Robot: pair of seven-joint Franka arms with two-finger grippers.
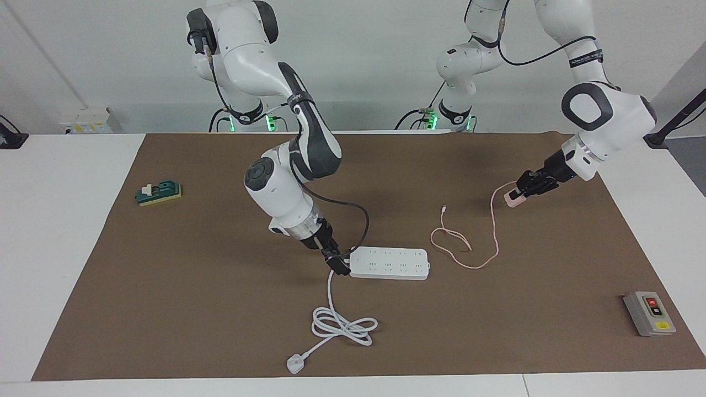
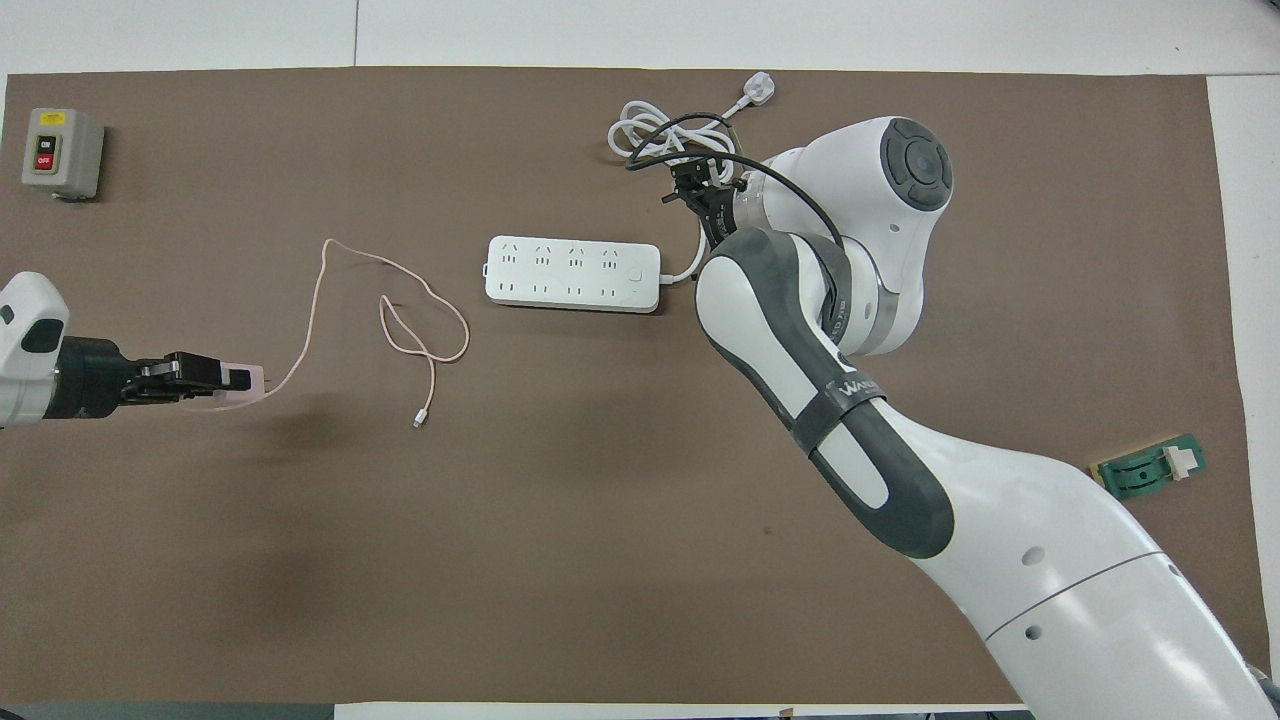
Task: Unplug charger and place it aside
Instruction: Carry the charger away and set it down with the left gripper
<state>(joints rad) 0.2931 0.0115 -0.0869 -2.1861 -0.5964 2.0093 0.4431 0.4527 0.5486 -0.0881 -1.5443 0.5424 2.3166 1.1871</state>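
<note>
My left jaws [image 1: 519, 194] pinch the charger [image 1: 513, 200], already out of the strip [image 1: 389, 263], low over the worktop [image 1: 220, 309] toward my left end, cable [image 1: 469, 245] trailing, while my right jaws [image 1: 337, 267], state unclear, wait by the strip's cord end.

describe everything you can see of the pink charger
The charger is a small pale pink cube with a glossy, plastic look. It is unplugged and gripped in the shut jaws of the left gripper, just over the brown mat toward the left arm's end of the table. Its thin pink cable droops to the mat, loops there beside the white power strip, and ends in a small connector lying free.
</note>
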